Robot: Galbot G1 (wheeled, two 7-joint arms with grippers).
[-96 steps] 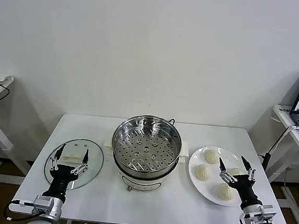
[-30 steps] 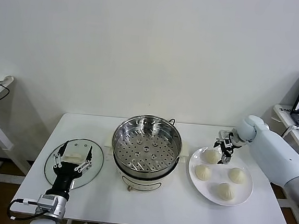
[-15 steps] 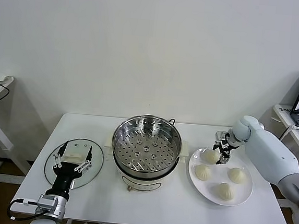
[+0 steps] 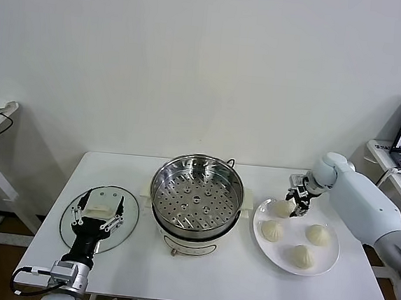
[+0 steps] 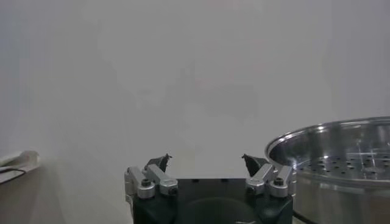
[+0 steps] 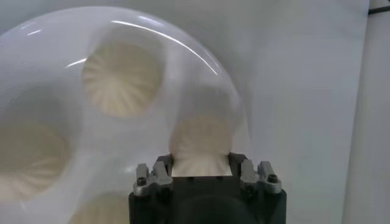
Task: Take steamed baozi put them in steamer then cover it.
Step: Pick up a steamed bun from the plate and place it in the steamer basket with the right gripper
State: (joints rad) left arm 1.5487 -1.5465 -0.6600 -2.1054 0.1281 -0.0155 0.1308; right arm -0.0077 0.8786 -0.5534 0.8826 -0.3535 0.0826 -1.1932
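Cream-white baozi (image 4: 282,208) at the plate's (image 4: 324,260) far edge, right of centre, sits pinched between the right gripper's (image 4: 296,207) fingers (image 6: 163,165). Three more buns rest on the plate. Steel steamer (image 4: 196,194) stands mid-frame on the counter (image 4: 197,272). Lower left, the left gripper (image 4: 97,215), fingers spread, hovers over the glass cover (image 4: 129,207).

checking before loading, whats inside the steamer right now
Inside the steamer only the perforated metal tray shows, with no baozi on it. Whatever lies beneath the tray is hidden.
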